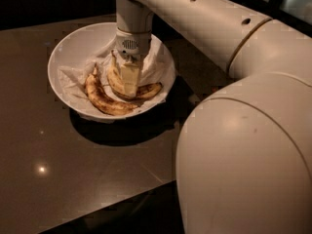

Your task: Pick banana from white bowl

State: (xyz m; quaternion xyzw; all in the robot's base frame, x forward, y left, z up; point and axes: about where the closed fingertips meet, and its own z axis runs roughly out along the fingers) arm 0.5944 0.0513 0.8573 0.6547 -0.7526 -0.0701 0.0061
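The white bowl (63, 57) is wide and round, lined with crumpled white paper, and stands on the dark table. Two bananas lie in it. The yellower, smoother banana (148, 90) curves along the right side, its dark stem pointing up to the left of the gripper. The browner, speckled banana (102, 100) lies to its left. My gripper (128, 80) reaches straight down into the bowl and sits over the middle of the yellower banana, hiding that part of it.
The dark glossy table (73, 179) has its front edge running low across the view. My own arm and large cream body (243, 155) fill the right side. A dark background lies behind the bowl.
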